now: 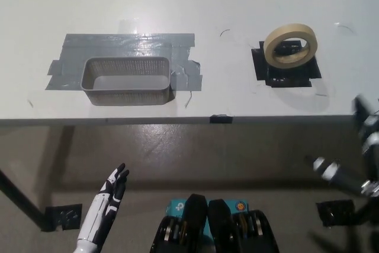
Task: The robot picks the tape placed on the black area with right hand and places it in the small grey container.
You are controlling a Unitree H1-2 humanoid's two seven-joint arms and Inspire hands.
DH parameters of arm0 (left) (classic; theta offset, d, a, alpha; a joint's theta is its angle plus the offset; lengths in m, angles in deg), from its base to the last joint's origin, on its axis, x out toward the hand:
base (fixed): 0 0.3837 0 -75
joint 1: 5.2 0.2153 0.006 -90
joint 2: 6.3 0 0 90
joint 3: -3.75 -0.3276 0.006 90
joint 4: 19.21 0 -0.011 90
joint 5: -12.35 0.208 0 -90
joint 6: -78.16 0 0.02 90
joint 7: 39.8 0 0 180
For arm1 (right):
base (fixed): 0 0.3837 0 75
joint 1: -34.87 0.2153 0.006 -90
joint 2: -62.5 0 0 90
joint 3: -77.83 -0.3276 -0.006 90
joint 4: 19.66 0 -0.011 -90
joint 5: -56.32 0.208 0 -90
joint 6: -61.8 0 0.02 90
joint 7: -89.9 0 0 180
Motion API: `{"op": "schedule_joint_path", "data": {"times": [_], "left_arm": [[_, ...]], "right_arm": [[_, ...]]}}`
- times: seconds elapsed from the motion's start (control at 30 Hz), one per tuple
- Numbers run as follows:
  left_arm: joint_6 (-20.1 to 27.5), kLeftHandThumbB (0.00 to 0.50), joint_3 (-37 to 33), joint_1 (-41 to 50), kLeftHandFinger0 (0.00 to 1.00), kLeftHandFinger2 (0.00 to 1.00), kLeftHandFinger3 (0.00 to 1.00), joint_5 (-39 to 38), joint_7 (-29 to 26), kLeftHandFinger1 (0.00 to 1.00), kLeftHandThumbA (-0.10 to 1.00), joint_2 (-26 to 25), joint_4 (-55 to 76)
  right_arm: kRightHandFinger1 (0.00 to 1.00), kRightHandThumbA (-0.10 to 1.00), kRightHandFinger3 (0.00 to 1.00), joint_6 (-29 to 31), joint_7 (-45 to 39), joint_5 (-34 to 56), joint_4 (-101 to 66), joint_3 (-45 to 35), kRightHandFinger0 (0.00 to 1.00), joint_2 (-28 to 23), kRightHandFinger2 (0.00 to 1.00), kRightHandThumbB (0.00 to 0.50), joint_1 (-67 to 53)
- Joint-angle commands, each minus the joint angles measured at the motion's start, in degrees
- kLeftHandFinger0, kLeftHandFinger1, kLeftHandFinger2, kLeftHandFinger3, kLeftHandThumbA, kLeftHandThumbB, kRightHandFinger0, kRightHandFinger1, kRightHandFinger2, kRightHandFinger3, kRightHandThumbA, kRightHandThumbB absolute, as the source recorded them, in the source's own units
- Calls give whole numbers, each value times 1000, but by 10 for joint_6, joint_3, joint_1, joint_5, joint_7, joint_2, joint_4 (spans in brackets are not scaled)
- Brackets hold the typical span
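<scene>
White and matte, the table (pixel 195 4) filled the upper half of the frame, its front edge running straight across the middle, with a brownish, worn floor (pixel 177 146) below it. At the right edge, lower right of the frame, the black right hand (pixel 361 158) hung off the table, blurred, its silver-banded fingers (pixel 325 169) spread apart and grasping nothing. Up and left of it, in the upper right of the frame, the tape (pixel 290 45) sat on the black area (pixel 287 72), a rough patch of dark tape stuck flat to the tabletop. The roll was a cream-coloured paper ring, tilted so that its open centre faced the camera and slightly toward the lower left, and the black patch showed through the hole. Nothing lay between hand and roll but the table edge. Well apart, in the upper left of the frame, stood the small grey container (pixel 127 81), an oblong mesh basket with rounded corners, its long axis running left to right and its inside bare. It rested on shiny grey duct tape strips (pixel 127 42) laid across the table. A small dark marker (pixel 220 119) sat on the table edge at centre. At the lower left, the white left hand (pixel 112 188) rested below the table, fingers loosely extended and released, holding nothing. Small black floor plates (pixel 62 216) lay near the bottom corners.
</scene>
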Motion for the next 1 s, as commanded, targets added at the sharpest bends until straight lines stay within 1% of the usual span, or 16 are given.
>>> {"op": "schedule_joint_path", "data": {"times": [0.0,0.07,0.1,0.13,0.17,0.2,0.3,0.37,0.4,0.47,0.5,0.63,0.77,0.83,0.97], "left_arm": [[31,125,3,-8,1000,1000,1000,6,-11,1000,1000,-1,1],[30,127,3,-7,1000,1000,1000,10,-13,1000,1000,-1,2],[31,119,2,-6,1000,1000,1000,7,-11,1000,1000,-1,3],[31,115,3,-5,1000,1000,1000,6,-11,1000,1000,1,4],[31,112,3,-5,1000,1000,1000,6,-11,1000,1000,1,4],[31,113,4,-5,1000,1000,1000,7,-11,1000,1000,1,4],[24,122,4,0,1000,1000,1000,9,-9,1000,1000,-1,12],[24,121,6,1,1000,1000,1000,4,-8,1000,1000,-1,14],[23,121,7,1,1000,1000,1000,2,-7,1000,1000,-1,16],[23,121,8,-3,1000,1000,1000,0,-7,1000,1000,0,14],[26,113,9,-4,1000,1000,1000,-1,-8,1000,1000,1,11],[27,113,10,-2,1000,1000,1000,0,-5,1000,1000,-2,15],[25,107,10,-3,1000,1000,1000,-7,0,1000,1000,-1,15],[24,98,10,-3,1000,1000,1000,-5,-2,1000,1000,0,16],[19,103,10,-4,1000,1000,1000,-8,1,1000,1000,0,18]], "right_arm": [[1000,990,1000,-118,-26,-151,-77,-5,1000,-76,1000,260,118],[1000,984,1000,-137,-30,-162,-69,5,1000,-86,1000,264,142],[1000,993,1000,-151,-32,-179,-51,14,1000,-93,1000,275,169],[1000,979,1000,-157,-32,-189,-21,26,1000,-101,1000,286,201],[1000,983,1000,-160,-32,-202,-2,35,1000,-107,1000,288,218],[1000,1000,1000,-166,-32,-217,19,46,1000,-114,1000,297,238],[1000,981,1000,-182,-35,-251,85,83,1000,-125,1000,310,298],[1000,1000,1000,-193,-32,-277,135,109,1000,-128,1000,336,338],[1000,1000,1000,-194,-28,-282,157,119,1000,-129,1000,347,354],[1000,1000,1000,-198,-23,-284,194,136,1000,-130,1000,353,381],[1000,1000,1000,-198,-21,-289,224,149,1000,-128,1000,355,401],[1000,1000,1000,-216,-32,-308,312,202,1000,-122,1000,389,458],[1000,1000,1000,-232,-35,-320,359,238,1000,-117,1000,395,487],[1000,1000,1000,-226,-25,-320,398,252,1000,-110,1000,409,506],[1000,1000,1000,-229,-21,-323,460,274,1000,-99,1000,422,537]]}}
